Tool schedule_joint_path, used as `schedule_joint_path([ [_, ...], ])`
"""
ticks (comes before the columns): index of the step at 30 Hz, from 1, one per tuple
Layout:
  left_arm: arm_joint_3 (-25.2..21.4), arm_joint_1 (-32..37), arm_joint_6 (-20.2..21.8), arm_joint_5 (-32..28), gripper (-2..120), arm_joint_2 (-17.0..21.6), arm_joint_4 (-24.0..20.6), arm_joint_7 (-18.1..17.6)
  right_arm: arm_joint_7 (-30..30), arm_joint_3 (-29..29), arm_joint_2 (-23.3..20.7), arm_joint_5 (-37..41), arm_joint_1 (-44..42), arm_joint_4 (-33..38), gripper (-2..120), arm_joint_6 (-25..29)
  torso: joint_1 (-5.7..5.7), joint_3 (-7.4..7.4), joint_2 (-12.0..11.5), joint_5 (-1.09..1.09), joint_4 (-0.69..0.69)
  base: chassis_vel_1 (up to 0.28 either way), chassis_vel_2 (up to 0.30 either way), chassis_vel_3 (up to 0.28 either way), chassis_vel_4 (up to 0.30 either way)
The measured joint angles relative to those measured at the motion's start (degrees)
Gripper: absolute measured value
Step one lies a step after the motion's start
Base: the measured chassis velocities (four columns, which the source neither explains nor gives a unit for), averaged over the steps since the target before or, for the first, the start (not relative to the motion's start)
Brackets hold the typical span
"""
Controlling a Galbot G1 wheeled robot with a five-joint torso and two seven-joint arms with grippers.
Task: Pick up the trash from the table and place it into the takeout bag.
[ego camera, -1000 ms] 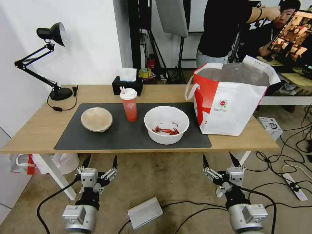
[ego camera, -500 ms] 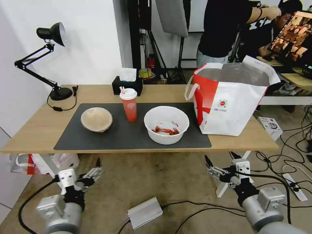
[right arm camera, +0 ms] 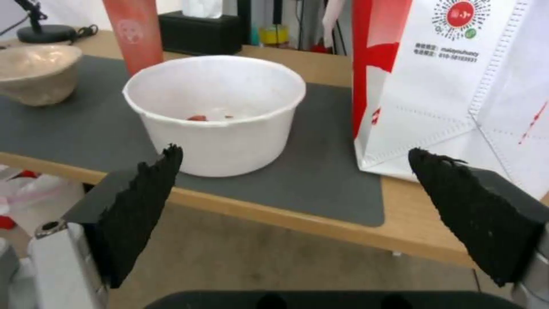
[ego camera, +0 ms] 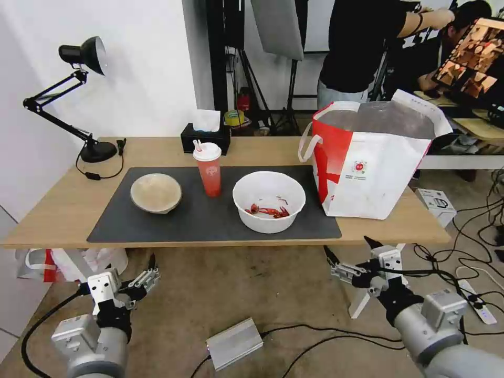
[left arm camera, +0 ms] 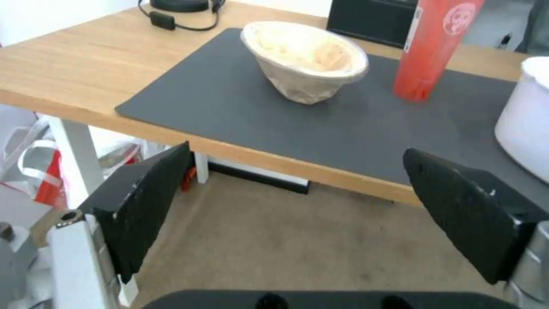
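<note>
L gripper [ego camera: 140, 273] below table [ego camera: 63, 210] front edge, jaws wide, empty. On mat [ego camera: 210, 220] L→R: tan bowl [ego camera: 156, 192], red cup [ego camera: 208, 169], white bowl [ego camera: 269, 201] w/ crayfish scraps. Takeout bag [ego camera: 370, 160] upright at table's R end. R gripper [ego camera: 350, 251] low near front edge, wide, empty.

Centre frame: table [ego camera: 63, 220], grey mat [ego camera: 210, 218] with tan bowl [ego camera: 156, 192], red cup [ego camera: 208, 169], white bowl [ego camera: 269, 201]. Takeout bag [ego camera: 370, 165] right of mat. Left gripper [ego camera: 152, 270] lower left, right gripper [ego camera: 350, 251] lower right, both spread, below table edge.
</note>
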Motion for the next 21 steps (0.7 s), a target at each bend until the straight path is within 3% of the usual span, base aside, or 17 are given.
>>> schedule_joint_path([
  [11,-0.2,0.0,-4.7,0.9,100,0.0,0.1,2.0,-2.1,0.3,0.0,-0.2,0.3,-0.1,100,3.3,0.00,0.00,0.0,0.00,0.00,0.000,0.000,0.000,0.000],
  [21,0.0,-0.2,-5.1,1.5,100,0.0,0.1,2.8,-6.9,1.3,-3.6,-1.2,3.8,-0.1,100,7.1,0.00,0.00,0.0,0.00,0.00,0.000,0.000,0.000,0.000],
])
